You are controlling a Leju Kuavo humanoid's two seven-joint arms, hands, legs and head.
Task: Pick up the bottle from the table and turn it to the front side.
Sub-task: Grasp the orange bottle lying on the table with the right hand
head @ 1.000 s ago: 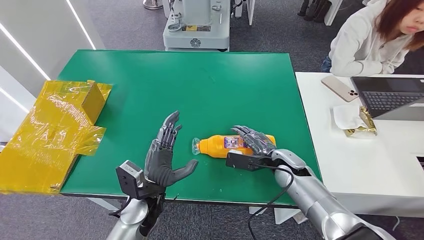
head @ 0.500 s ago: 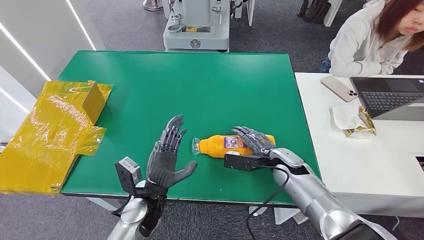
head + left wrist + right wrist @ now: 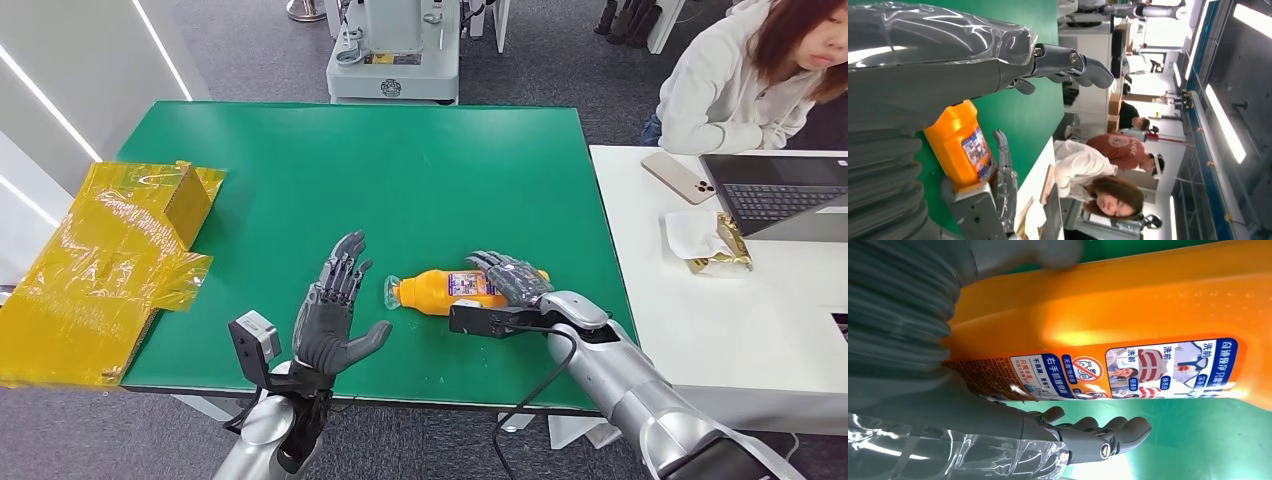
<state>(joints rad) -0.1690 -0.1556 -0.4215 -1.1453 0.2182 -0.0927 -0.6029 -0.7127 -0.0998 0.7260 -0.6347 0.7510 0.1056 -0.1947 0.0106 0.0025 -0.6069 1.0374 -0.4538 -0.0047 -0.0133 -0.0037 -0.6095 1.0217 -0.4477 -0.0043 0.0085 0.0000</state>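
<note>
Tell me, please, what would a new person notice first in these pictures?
First the orange bottle lying on its side near the front of the green table, with the right hand laid over its label end. Next, the left hand raised open beside the bottle's cap, and the crumpled yellow wrapping at the table's left edge.

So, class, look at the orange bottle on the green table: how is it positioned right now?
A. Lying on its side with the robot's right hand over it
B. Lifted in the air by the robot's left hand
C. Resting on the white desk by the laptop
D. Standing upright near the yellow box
A: the orange bottle lies on its side on the green table, with the right hand over its far end, while the left hand is open beside it.
</note>
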